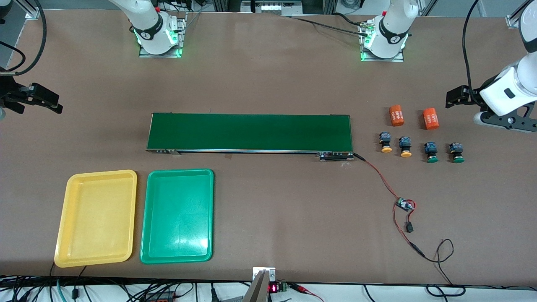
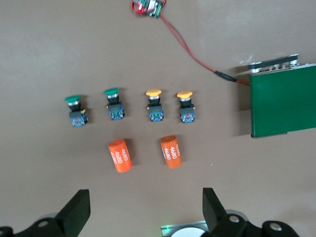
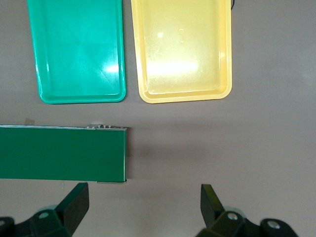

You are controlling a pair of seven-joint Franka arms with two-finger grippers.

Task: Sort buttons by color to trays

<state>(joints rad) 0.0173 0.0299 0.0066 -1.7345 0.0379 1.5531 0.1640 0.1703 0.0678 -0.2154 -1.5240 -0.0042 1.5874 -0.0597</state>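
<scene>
While the left arm moves and the right arm waits at the table's end, no sorting has begun: four small push-buttons, two yellow-orange capped and two green capped, lie in a row near the left arm's end. The shallow yellow plastic tray and the green plastic tray sit empty toward the right arm's end. Left gripper hovers above the buttons, jaws apart; right gripper likewise gapes, holding nothing. Next move likely calls for a descent onto one button.
</scene>
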